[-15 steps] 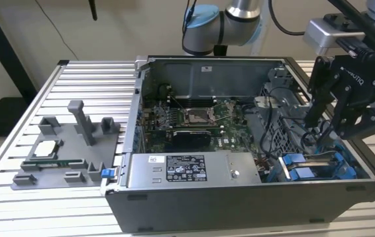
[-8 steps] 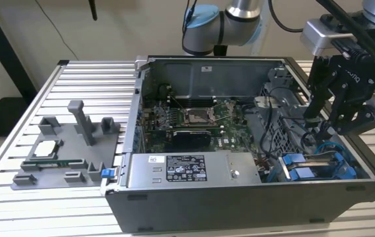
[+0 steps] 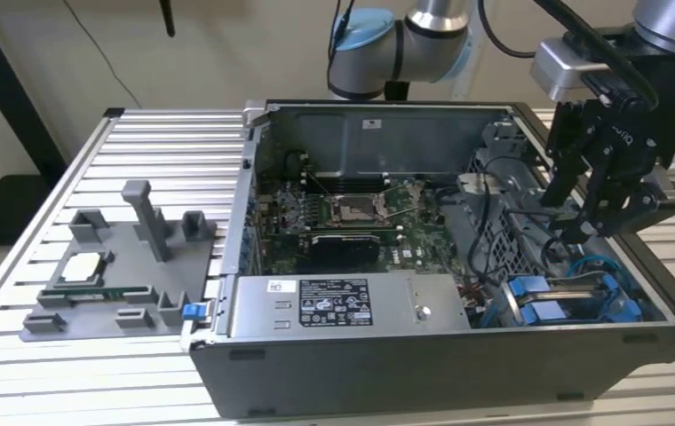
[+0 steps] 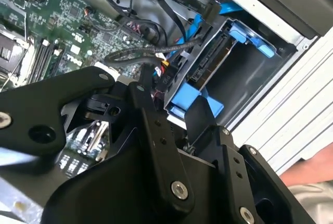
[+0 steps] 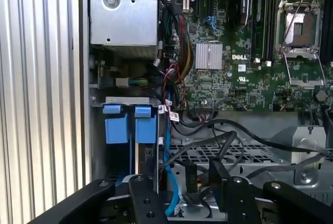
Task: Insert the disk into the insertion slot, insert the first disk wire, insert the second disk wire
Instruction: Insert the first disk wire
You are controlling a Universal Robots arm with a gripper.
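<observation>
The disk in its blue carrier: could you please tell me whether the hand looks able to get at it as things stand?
Probably yes: the hand hangs close above the disk in the insertion slot, the case is open on top, and only loose black cables cross nearby.

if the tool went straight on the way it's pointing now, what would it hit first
Most likely the tool would meet the loose black cables lying across the perforated metal panel, just beside the insertion slot. Depth is hard to judge, so this is a best guess.
</observation>
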